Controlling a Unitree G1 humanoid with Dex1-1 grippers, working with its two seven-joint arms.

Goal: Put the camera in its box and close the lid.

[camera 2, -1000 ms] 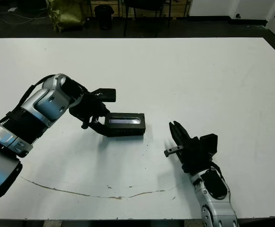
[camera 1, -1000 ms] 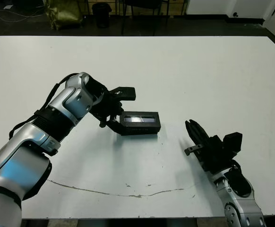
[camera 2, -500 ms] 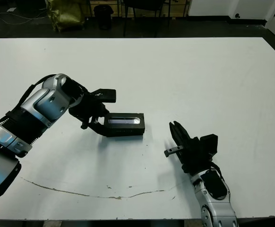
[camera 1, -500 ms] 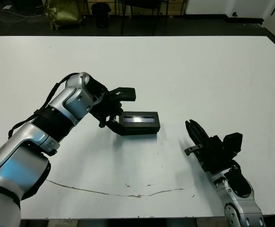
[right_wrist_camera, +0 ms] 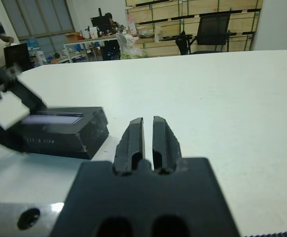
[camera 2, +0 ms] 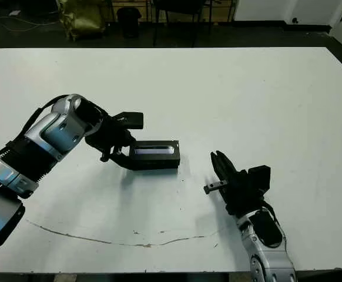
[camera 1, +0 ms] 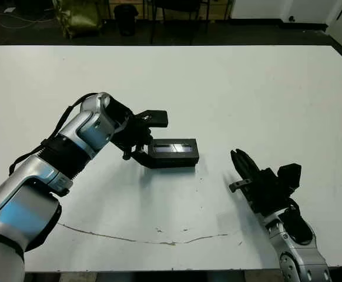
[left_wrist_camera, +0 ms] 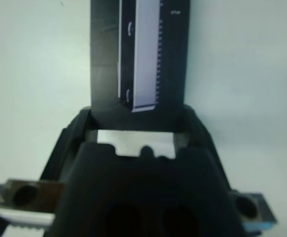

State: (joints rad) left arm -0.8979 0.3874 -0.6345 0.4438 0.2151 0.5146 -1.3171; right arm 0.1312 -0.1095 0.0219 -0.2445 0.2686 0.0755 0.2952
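Black fingers of the left gripper (camera 1: 140,136) stood apart on either side of the near end of the closed box: one finger (camera 1: 152,118) stood at each of its long sides. From the wrist view the jaws straddled that end, but whether they truly pressed on it could not be told.

Directly ahead of that gripper lay the lid (camera 1: 172,147), flat and black with a silvery glossy stripe along its top, seated on the box (camera 1: 170,161) so that the two read as one shut case. No white lining showed. The camera was not visible anywhere on the table (camera 1: 247,94), so it was most likely already inside.

Off to the far side of the case, well apart from it and nearer the robot, the right gripper (right_wrist_camera: 147,136) held nothing. Its two fingers stood nearly together, with only a thin slit between them, pointing past the case.

Judging by this, the work was at its last step: seating or squaring the lid. The next move seemed to call for the left gripper to let go cleanly and draw back without dragging the case or lifting the lid.
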